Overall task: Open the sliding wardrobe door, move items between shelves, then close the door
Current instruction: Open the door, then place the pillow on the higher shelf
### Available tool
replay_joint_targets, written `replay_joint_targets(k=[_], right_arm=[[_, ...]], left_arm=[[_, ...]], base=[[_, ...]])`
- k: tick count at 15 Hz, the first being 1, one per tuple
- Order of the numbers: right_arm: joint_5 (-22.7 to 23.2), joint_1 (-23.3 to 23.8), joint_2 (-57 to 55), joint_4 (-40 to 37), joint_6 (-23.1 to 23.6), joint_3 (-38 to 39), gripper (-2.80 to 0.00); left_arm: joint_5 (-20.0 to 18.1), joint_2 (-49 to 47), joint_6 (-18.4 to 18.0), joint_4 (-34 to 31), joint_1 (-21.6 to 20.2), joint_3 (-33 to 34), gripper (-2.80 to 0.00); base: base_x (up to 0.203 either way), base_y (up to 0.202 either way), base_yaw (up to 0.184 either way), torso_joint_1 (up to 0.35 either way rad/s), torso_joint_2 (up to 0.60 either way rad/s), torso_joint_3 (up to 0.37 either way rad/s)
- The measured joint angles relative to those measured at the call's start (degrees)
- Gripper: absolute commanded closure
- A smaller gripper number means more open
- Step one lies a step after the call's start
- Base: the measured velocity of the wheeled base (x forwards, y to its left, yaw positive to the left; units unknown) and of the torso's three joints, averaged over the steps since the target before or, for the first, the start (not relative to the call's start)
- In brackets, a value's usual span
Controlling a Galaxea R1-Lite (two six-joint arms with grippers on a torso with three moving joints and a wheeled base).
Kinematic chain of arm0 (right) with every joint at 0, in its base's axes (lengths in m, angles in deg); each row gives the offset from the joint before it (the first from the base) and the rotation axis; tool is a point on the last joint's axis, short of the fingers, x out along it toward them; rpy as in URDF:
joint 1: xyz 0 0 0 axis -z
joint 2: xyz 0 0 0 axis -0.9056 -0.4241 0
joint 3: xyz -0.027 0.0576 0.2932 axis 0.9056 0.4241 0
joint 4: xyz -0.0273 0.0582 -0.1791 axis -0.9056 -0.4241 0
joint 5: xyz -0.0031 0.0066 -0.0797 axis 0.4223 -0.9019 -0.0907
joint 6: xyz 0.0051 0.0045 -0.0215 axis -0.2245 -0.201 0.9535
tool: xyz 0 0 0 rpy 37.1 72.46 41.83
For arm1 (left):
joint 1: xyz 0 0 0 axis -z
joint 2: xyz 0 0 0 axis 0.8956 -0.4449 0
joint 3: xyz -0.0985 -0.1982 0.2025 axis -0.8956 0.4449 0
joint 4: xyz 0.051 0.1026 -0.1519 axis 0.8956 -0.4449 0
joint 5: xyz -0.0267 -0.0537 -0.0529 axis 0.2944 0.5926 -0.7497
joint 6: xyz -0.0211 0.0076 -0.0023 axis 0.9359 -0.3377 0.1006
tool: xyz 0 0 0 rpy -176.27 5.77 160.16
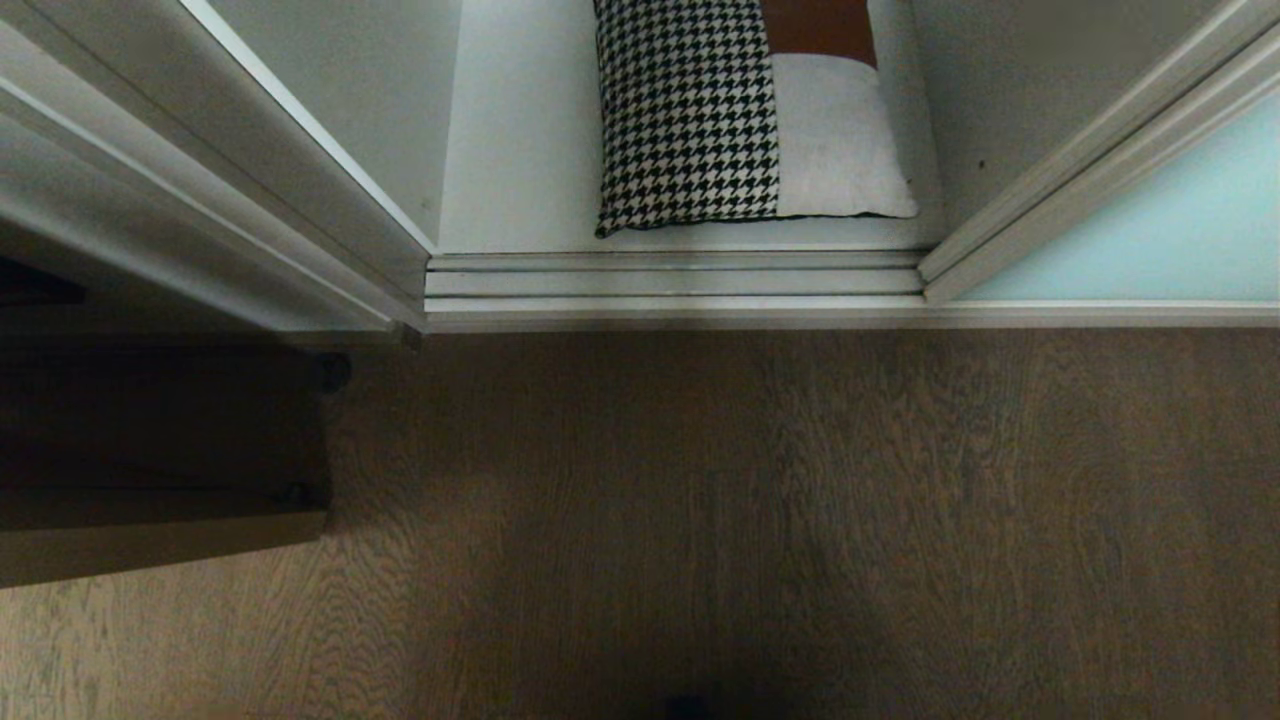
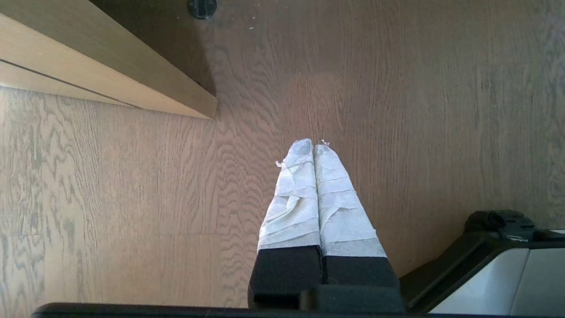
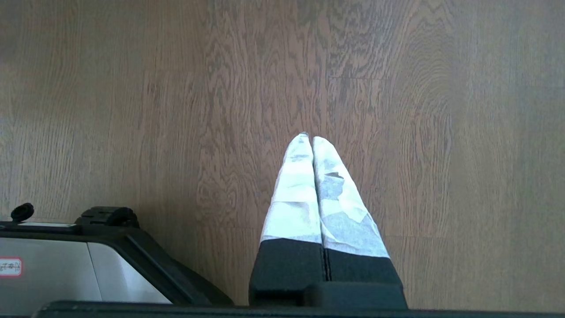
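At the far left of the head view a dark wooden furniture piece (image 1: 150, 450) stands on the wood-grain floor (image 1: 750, 520), just beside the wardrobe's white-grey side wall panel (image 1: 200, 190). The left wrist view shows the same furniture as a light wooden edge (image 2: 106, 75) with a small black foot (image 2: 202, 7) beyond it, well ahead and to one side of the left gripper (image 2: 313, 145). That gripper hangs over bare floor, pointing down, its two white-wrapped fingers (image 2: 293, 194) pressed together with nothing between them; the robot's base (image 2: 485, 274) shows at the corner beside it.

Further right, the wardrobe stands open. The ridged silver-white floor track (image 1: 675, 283) runs across the opening, and just behind it lies the bottom shelf (image 1: 520, 160), a flat white board. The cushion (image 1: 740, 110) rests flat on this shelf, houndstooth half to the left, rust-brown and light-grey patches to the right, its front edge near the track. Neither gripper appears in the head view, so both are well apart from the cushion.

At the right, the sliding wardrobe door (image 1: 1150, 240) of pale aqua frosted glass sits pushed aside in its slim frame.

The right gripper (image 3: 312, 138) likewise points down over bare floor, taped fingers (image 3: 295, 190) closed tip to tip and empty, with the robot's base (image 3: 66, 265) beside it.
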Motion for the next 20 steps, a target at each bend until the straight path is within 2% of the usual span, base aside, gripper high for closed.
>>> replay_joint_targets(k=[12,15,20], right_arm=[[0.0,0.0,0.0,0.01,-0.04,0.0,0.0],[0.0,0.0,0.0,-0.01,0.01,0.0,0.0],[0.0,-0.02,0.0,0.01,-0.02,0.0,0.0]], left_arm=[[0.17,-0.01,-0.59,-0.39,0.0,0.0,0.0],[0.19,-0.04,0.59,-0.09,0.0,0.0,0.0],[0.19,-0.04,1.2,-0.02,0.01,0.0,0.0]], base=[[0.0,0.0,0.0,0.0,0.0,0.0],[0.0,0.0,0.0,0.0,0.0,0.0],[0.177,0.0,-0.001,0.002,0.0,0.001]])
